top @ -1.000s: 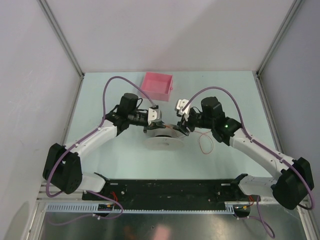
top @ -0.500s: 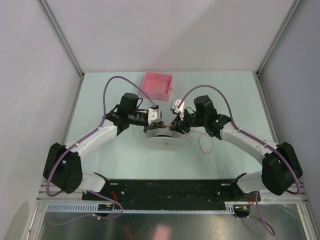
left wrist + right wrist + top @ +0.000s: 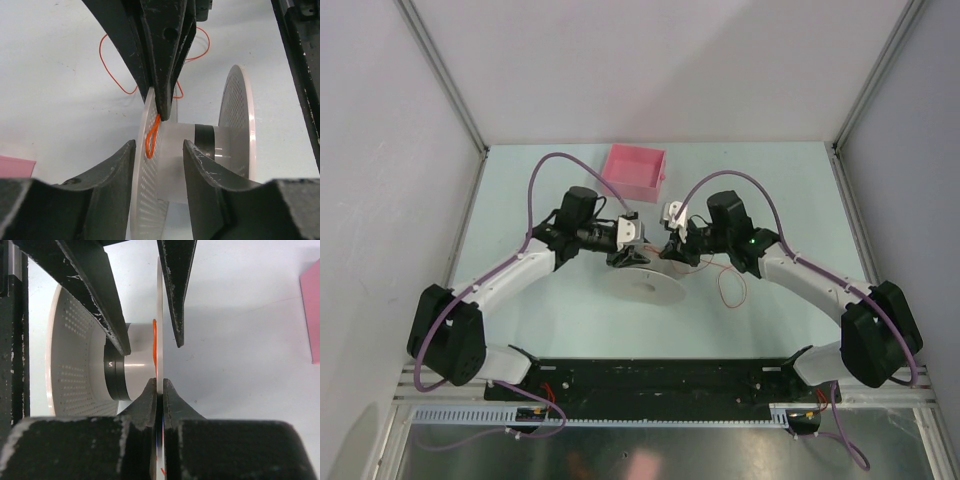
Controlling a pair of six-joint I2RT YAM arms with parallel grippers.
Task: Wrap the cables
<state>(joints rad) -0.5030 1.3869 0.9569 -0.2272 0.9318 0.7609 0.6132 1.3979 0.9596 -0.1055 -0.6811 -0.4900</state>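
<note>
The right gripper [image 3: 159,385] clamped the spool flange [image 3: 142,210] by the orange wire [image 3: 150,140] — the left gripper [image 3: 159,147] stood open.

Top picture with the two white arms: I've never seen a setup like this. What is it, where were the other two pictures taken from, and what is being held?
These are two robot arms bolted at the near edge of a table, seen from a camera above. The left arm is on the left and the right arm on the right. The other two pictures come from a small camera on each wrist, so the dark shapes at the bottom are that arm's own fingers. Between the arms is a white spool. A pink box sits at the back. The right gripper is shut on one thin flange of the spool. The left gripper is open, with a finger on either side of the same flange. A thin orange wire lies against the flange, and the rest trails loose on the table.
</note>
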